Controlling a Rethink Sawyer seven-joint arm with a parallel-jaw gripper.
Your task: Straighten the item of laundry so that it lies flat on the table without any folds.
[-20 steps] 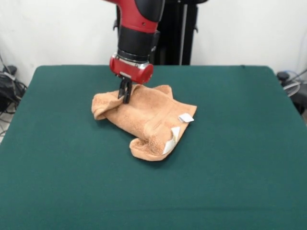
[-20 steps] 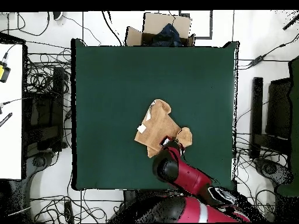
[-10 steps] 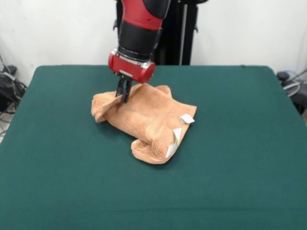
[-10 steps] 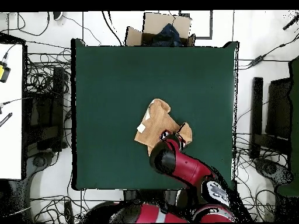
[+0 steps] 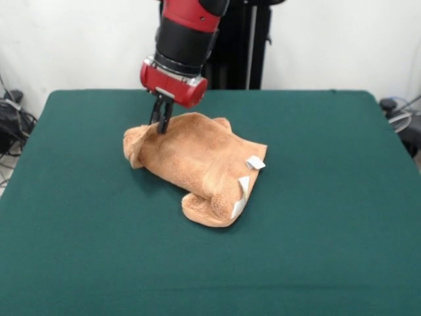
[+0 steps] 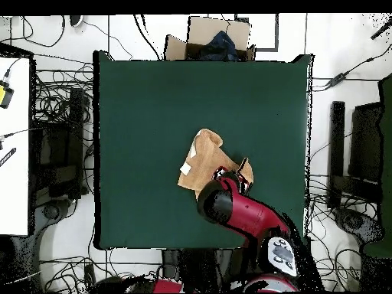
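The item of laundry (image 5: 197, 161) is an orange-tan towel, bunched and folded near the middle of the green table (image 5: 316, 250). Two white tags show at its near right edge. My gripper (image 5: 161, 124) is shut on the towel's far left part and holds that cloth raised a little off the table. In the overhead view the towel (image 6: 205, 159) lies in the table's lower middle, and the red arm (image 6: 230, 216) covers its lower part and hides the gripper.
A cardboard box (image 6: 208, 38) with dark contents stands beyond the table's top edge in the overhead view. Cables and equipment lie on the floor around the table (image 6: 138, 115).
The gripper has lifted and shifted slightly left in the front view, pulling the gripped towel part up with it. The towel's left fold has opened a little.
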